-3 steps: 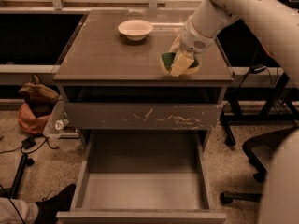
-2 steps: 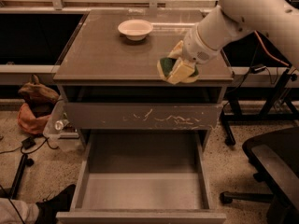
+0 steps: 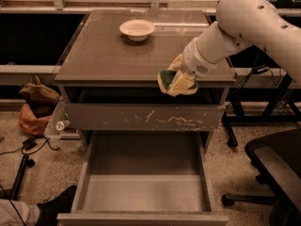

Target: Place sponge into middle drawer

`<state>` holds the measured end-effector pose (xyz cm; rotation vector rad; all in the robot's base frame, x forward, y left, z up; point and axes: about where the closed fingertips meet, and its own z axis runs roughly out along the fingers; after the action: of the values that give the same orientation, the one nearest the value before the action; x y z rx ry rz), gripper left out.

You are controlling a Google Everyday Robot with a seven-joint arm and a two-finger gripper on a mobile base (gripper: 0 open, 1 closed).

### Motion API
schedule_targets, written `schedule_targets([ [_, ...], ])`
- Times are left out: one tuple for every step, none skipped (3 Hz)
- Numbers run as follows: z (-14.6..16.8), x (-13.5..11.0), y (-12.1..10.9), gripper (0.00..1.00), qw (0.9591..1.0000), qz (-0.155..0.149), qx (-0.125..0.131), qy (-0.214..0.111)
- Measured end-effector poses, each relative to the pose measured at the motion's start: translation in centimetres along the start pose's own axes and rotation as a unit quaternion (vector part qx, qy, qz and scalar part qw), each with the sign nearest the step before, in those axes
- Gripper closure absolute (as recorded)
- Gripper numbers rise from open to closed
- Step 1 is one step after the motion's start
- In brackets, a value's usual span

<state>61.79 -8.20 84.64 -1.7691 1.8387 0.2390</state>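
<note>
My gripper (image 3: 178,82) is shut on the sponge (image 3: 165,79), a small piece with a dark green face on pale yellow foam. It hangs in the air at the cabinet top's front edge, right of centre, above the scratched drawer front (image 3: 141,117). A drawer (image 3: 143,192) is pulled fully out below, a wide shallow grey tray with a bare floor. The sponge is well above it. My white arm (image 3: 244,27) reaches in from the upper right.
A white bowl (image 3: 137,29) sits at the back of the cabinet top (image 3: 103,55). A black office chair (image 3: 275,173) stands at the lower right. A brown bag (image 3: 35,102), cables and a dark shoe (image 3: 56,208) lie on the floor at left.
My gripper has carried the sponge forward, over the cabinet top, to hang at its front edge.
</note>
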Motion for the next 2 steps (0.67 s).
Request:
schedule_targets([
  [0.7,0.4,1.2,1.0,0.9999,0.006,-0.01,-0.004],
  [1.5,1.0,5.0,1.0,0.9992,0.025,-0.016,-0.028],
])
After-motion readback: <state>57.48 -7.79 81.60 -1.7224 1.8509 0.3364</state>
